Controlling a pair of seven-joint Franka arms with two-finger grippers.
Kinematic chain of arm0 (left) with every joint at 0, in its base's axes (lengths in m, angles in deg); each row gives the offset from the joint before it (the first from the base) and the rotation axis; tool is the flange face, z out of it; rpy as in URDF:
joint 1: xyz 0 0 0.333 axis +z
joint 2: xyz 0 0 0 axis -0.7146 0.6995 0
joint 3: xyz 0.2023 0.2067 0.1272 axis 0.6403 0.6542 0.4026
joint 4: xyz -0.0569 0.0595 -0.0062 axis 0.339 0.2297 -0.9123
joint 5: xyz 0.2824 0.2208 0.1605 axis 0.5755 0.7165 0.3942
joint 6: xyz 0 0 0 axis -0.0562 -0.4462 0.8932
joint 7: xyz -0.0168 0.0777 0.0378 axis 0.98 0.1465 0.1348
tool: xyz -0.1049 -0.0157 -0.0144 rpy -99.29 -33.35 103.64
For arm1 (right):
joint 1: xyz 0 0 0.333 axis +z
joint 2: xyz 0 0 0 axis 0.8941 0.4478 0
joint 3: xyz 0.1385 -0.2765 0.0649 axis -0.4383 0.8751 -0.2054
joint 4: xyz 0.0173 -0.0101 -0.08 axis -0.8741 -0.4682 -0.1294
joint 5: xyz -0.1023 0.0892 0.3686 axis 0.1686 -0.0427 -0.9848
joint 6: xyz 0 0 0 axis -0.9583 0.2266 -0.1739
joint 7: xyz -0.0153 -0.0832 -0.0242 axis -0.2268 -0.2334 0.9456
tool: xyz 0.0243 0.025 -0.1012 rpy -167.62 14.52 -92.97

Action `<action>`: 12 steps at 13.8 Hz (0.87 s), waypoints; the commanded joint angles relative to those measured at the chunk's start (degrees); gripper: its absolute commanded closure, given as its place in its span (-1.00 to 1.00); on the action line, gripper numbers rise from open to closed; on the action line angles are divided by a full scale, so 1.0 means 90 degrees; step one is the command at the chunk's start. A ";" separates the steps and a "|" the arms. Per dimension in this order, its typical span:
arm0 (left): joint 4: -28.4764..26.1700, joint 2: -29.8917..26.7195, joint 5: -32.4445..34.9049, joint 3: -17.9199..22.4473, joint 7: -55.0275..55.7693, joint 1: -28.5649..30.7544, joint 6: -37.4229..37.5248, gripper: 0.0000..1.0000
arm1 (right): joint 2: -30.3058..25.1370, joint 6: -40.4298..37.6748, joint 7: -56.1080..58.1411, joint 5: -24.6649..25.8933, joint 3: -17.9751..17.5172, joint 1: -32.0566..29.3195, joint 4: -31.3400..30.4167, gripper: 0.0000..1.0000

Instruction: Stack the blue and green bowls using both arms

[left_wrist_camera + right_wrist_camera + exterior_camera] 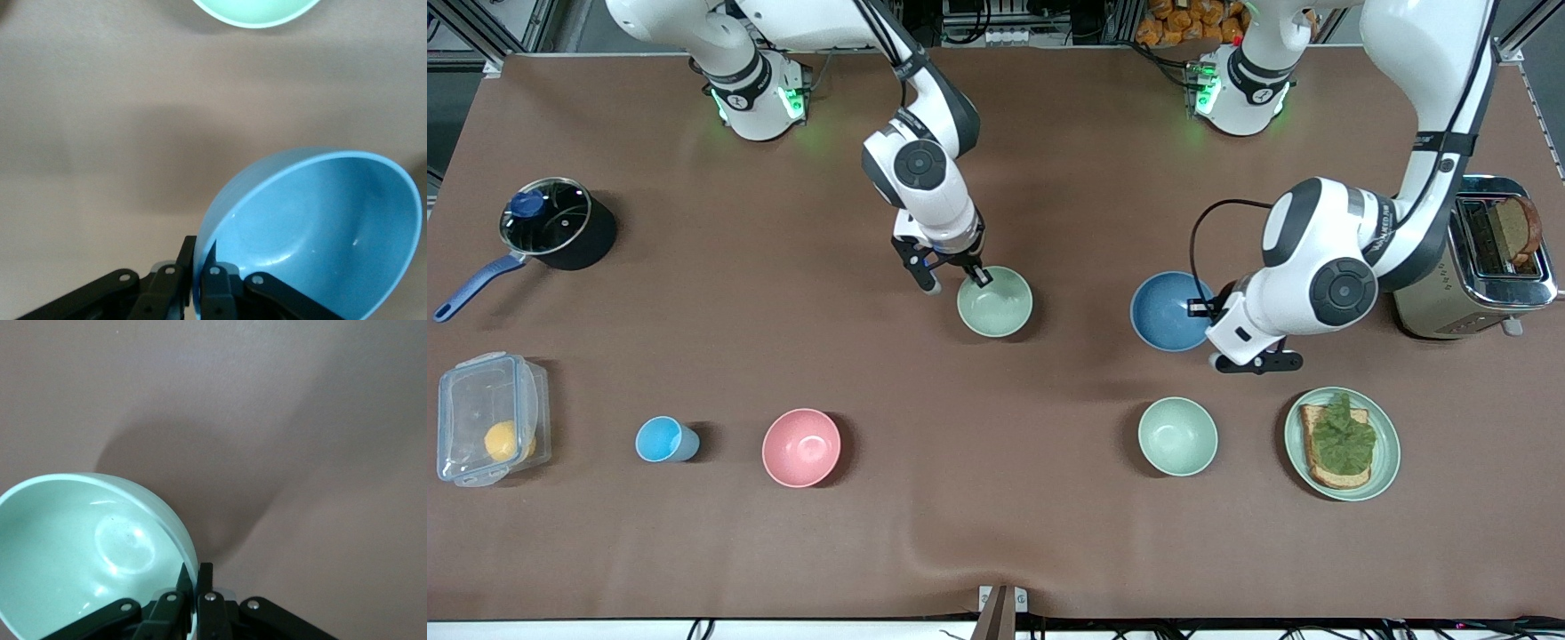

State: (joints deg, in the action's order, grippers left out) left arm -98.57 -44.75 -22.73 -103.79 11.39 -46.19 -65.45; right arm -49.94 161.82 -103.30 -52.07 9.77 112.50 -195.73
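Observation:
The blue bowl (pixel 1167 311) sits toward the left arm's end of the table. My left gripper (pixel 1199 308) is shut on its rim, one finger inside and one outside. In the left wrist view the blue bowl (pixel 320 233) looks tilted in the gripper (pixel 198 261). The green bowl (pixel 994 302) is near the table's middle. My right gripper (pixel 978 277) is shut on its rim. In the right wrist view the green bowl (pixel 87 553) is pinched at its edge by the gripper (pixel 195 579).
A paler mint bowl (pixel 1177 436) and a green plate with toast (pixel 1342 444) lie nearer the front camera than the blue bowl. A toaster (pixel 1476 258) stands at the left arm's end. A pink bowl (pixel 801 447), light-blue cup (pixel 663 439), plastic box (pixel 489 418) and pot (pixel 556 224) are toward the right arm's end.

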 commanded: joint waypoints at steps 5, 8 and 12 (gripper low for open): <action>-0.0093 -0.0144 -0.0207 -0.0028 0.0087 0.0016 0.0046 1.00 | 0.0508 0.0050 -0.0693 0.0258 0.0120 0.0364 0.0531 1.00; -0.0093 -0.0144 -0.0207 -0.0028 0.0097 0.0006 0.0046 1.00 | 0.0518 0.0040 -0.0702 0.0258 0.0120 0.0374 0.0551 1.00; -0.0093 -0.0144 -0.0207 -0.0028 0.0135 0.0006 0.0046 1.00 | 0.0518 0.0021 -0.0693 0.0258 0.0120 0.0335 0.0561 -1.00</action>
State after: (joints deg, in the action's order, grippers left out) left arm -98.58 -44.75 -23.09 -103.92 11.43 -46.19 -65.45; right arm -45.95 161.99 -107.46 -51.09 10.31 115.00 -191.86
